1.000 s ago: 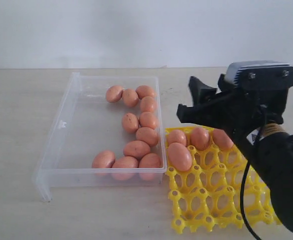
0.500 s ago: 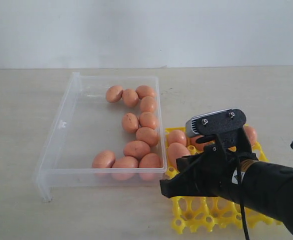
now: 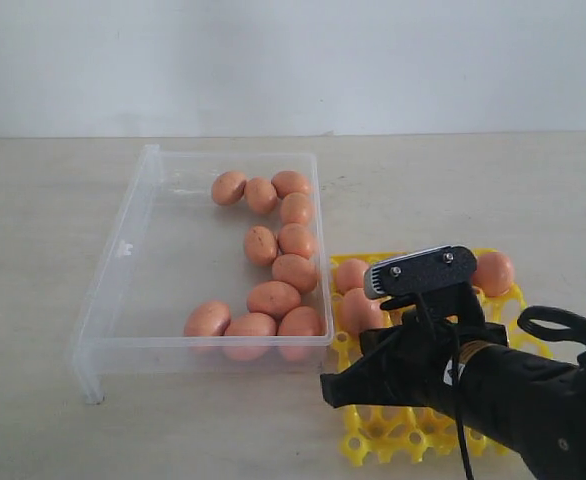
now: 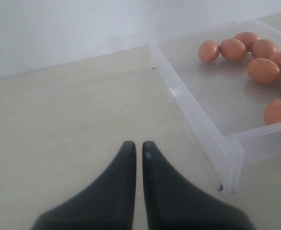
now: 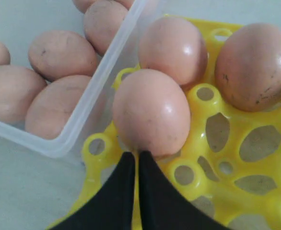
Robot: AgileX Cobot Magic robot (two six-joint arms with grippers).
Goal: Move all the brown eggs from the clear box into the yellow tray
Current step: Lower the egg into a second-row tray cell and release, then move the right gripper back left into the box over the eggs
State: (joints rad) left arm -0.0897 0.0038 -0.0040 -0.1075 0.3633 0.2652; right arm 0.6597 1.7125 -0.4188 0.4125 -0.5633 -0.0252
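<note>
Right gripper [image 5: 134, 155] pinched shut, empty, at yellow tray [image 5: 255, 191]

Jaws together, nothing between them. Tips just beside one tray egg [image 5: 151, 112]; contact unclear. Tray: three brown eggs [image 3: 493, 272] visible, arm [image 3: 533, 400] hides the rest. Clear box [image 3: 123, 250], just beside tray: eleven eggs, along tray-side wall and near end. Left gripper [image 4: 135, 146] closed, empty, above bare table [image 4: 59, 120] beside box.

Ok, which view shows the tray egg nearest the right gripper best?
The right wrist view: that egg sits large and central in the yellow tray, just beyond the shut right gripper. The exterior view shows it partly hidden behind the arm. The left wrist view misses it.
</note>
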